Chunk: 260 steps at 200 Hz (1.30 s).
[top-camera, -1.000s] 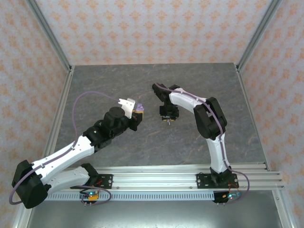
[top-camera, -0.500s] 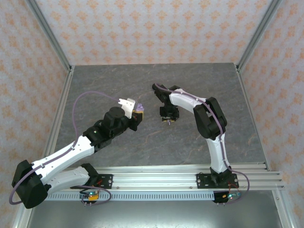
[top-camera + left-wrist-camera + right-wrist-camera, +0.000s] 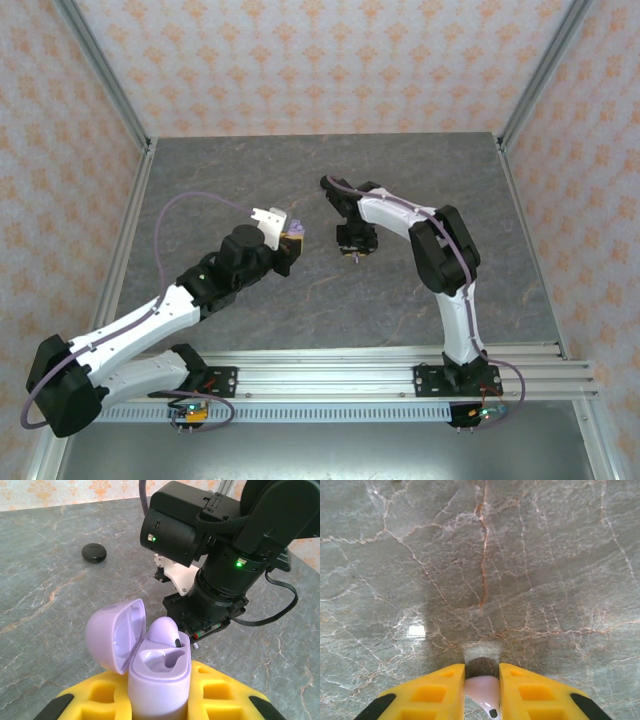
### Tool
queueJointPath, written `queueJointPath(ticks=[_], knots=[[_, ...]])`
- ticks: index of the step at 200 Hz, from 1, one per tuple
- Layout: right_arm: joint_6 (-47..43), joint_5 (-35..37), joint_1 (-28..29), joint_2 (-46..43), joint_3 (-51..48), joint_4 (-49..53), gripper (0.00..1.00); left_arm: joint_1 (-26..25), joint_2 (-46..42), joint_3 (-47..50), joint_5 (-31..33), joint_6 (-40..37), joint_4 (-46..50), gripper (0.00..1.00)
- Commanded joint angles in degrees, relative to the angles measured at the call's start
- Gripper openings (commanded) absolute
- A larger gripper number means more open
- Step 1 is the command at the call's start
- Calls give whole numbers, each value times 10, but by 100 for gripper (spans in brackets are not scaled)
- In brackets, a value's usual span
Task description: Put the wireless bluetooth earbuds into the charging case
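Clamping open charging case (image 3: 160, 682), left fingers (image 3: 222, 695); right fingers (image 3: 435, 695) pinching pale lavender earbud (image 3: 482, 687)

Mid-frame from above, the charging case (image 3: 293, 231) sat in the left tool (image 3: 290, 240), an earbud (image 3: 164, 630) in it. Just right hung the right tool (image 3: 353, 252), a second earbud (image 3: 482, 689) between its fingers. In the left wrist view, a disc (image 3: 94, 553) lay on the tabletop (image 3: 45, 595), upper left.

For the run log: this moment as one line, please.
left gripper: shut on open charging case | inside: seated earbud, empty slot | right gripper: shut on lavender earbud
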<state>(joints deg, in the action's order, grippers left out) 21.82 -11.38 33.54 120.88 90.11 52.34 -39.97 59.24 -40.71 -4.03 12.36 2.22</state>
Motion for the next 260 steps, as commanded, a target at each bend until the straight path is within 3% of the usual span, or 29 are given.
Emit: queueJointPath(ticks=[1,73,155,260], knots=[[-9,-1,-7,-27,-31,-32,22,2,12,1,-9,10,-2,13],[-8,-72,-37,-161,-125,-141,20,2,63,31,-34,32,-75,12],[2,-145,-39,-329,-174,-244,20,1,96,120,-97,50,-303,12],[-11,-174,21,-413,-157,-305,21,1,136,125,-125,52,-438,12]])
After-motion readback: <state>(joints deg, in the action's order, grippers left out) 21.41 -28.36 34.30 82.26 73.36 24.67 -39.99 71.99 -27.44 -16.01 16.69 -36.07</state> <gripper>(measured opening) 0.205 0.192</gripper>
